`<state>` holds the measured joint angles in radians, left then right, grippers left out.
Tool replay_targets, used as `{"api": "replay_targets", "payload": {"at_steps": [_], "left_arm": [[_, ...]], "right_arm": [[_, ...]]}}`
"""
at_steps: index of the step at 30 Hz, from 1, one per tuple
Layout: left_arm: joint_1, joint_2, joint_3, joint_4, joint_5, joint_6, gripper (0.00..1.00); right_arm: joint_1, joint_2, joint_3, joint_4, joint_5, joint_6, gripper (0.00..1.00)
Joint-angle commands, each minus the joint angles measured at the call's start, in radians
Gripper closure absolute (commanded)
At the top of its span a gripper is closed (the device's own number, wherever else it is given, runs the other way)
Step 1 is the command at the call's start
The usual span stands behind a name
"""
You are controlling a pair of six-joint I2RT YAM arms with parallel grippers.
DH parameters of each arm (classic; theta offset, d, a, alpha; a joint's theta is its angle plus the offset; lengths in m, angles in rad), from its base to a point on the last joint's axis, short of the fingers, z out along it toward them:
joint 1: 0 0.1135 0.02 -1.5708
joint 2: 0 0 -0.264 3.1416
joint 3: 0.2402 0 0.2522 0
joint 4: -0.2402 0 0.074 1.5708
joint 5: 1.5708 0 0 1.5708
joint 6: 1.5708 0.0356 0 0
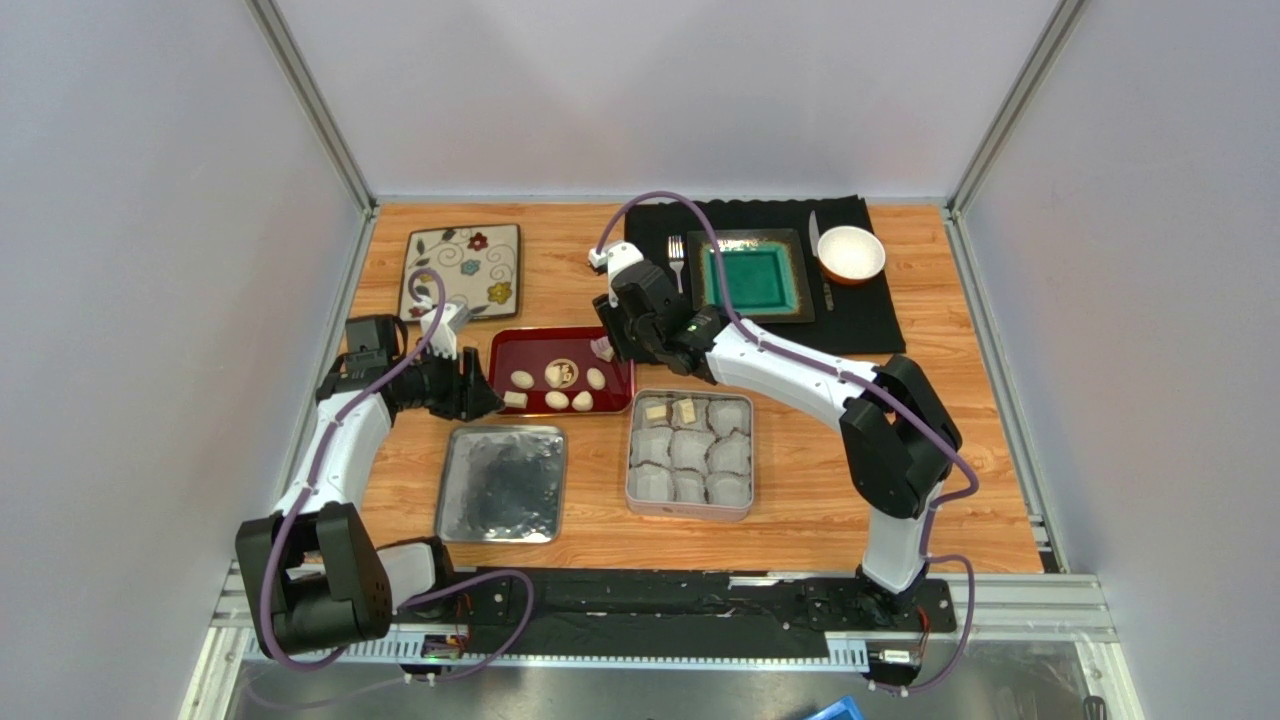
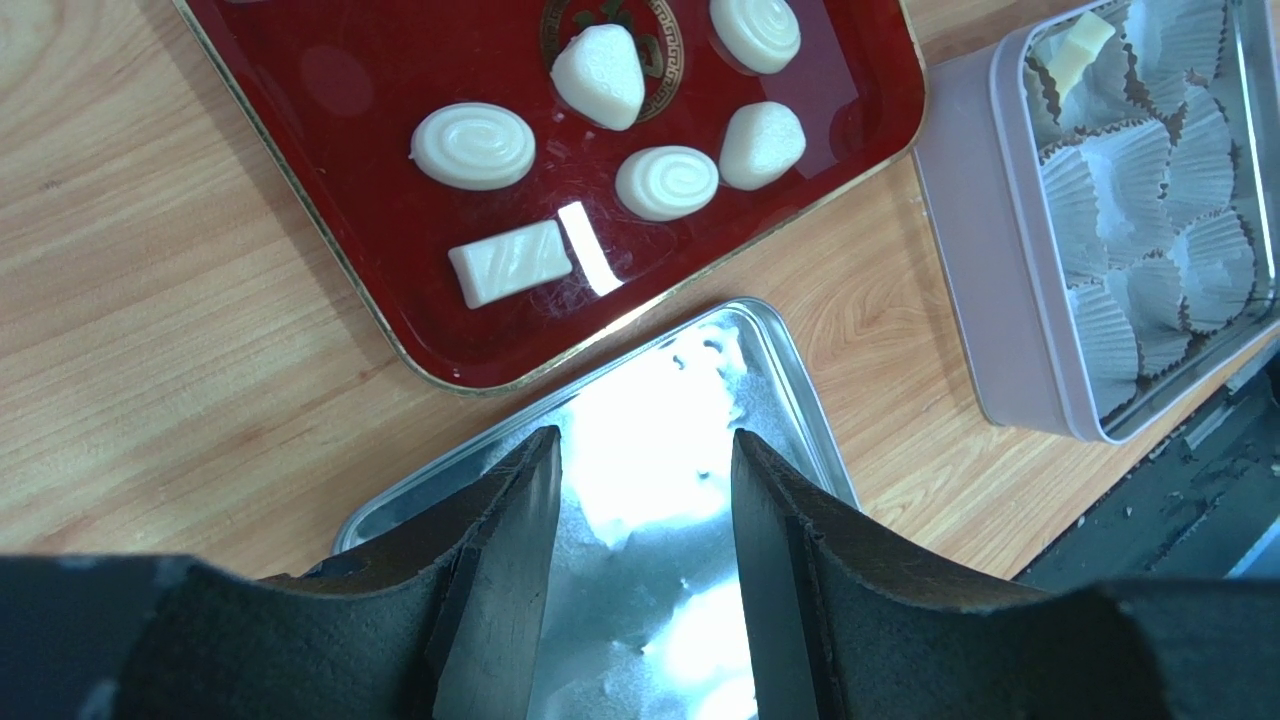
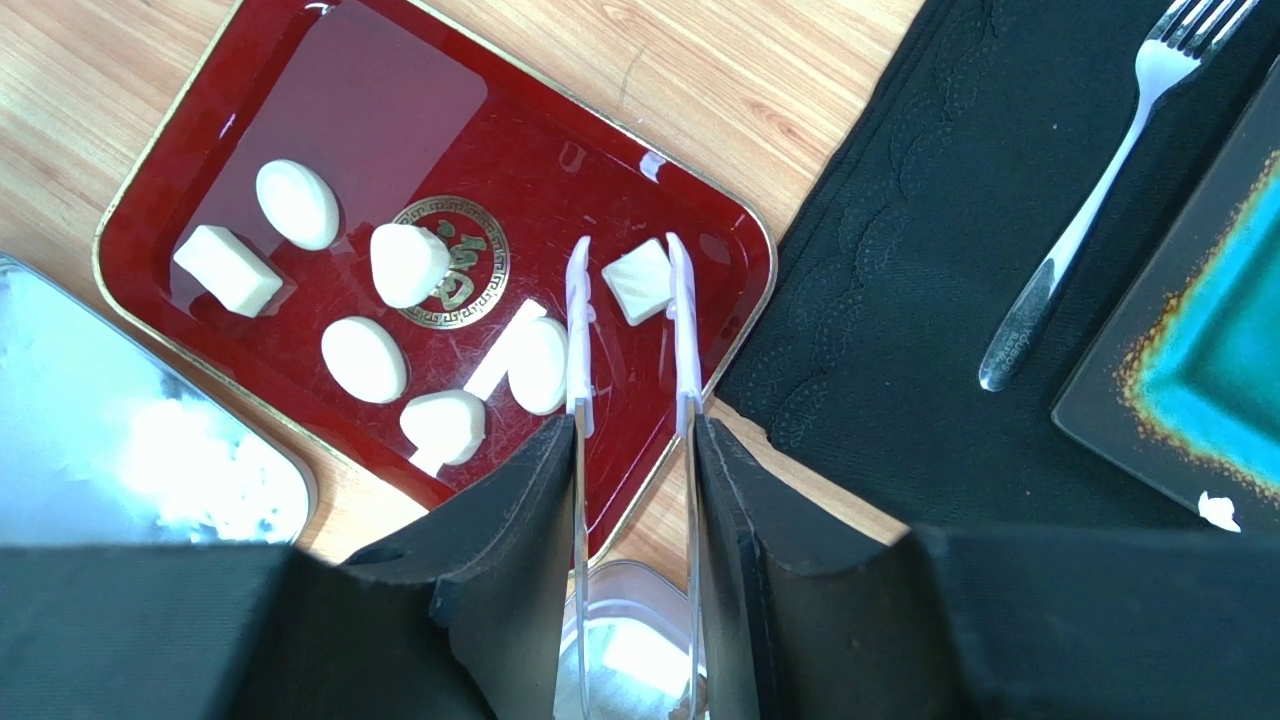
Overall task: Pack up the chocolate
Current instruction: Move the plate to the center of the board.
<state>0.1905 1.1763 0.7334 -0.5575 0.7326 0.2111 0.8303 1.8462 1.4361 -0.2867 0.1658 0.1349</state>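
Observation:
Several cream chocolate [image 1: 558,399] pieces lie on the red tray [image 1: 511,348], to the right of my left gripper [image 1: 478,398]. My right gripper [image 3: 634,435] is shut on clear plastic tongs [image 3: 580,330]. The tong tips straddle a square chocolate [image 3: 639,281] near the corner of the red tray [image 3: 376,105]. My left gripper [image 2: 643,450] hangs open and empty over the silver lid [image 2: 721,375], just short of the red tray [image 2: 346,90] and its chocolate [image 2: 473,146]. The pink tin [image 1: 690,455] holds white paper cups; two cups at its far edge hold chocolate [image 1: 685,408].
A floral plate [image 1: 463,270] lies at the back left. A black mat [image 1: 872,308] at the back right carries a teal plate [image 1: 757,276], a fork [image 1: 676,263] and a white bowl [image 1: 851,254]. The silver lid [image 1: 504,483] lies left of the tin.

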Motion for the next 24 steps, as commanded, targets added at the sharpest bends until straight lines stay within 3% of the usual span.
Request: {"api": "replay_targets", "payload": {"at_steps": [1, 24], "left_arm": [[0.004, -0.026, 0.023, 0.008, 0.031, 0.008, 0.46], [0.004, -0.04, 0.027, -0.002, 0.042, 0.013, 0.45]], "right_arm": [[0.0, 0.015, 0.021, 0.046, 0.004, 0.009, 0.64], [-0.002, 0.051, 0.041, 0.047, 0.017, -0.003, 0.64]]}}
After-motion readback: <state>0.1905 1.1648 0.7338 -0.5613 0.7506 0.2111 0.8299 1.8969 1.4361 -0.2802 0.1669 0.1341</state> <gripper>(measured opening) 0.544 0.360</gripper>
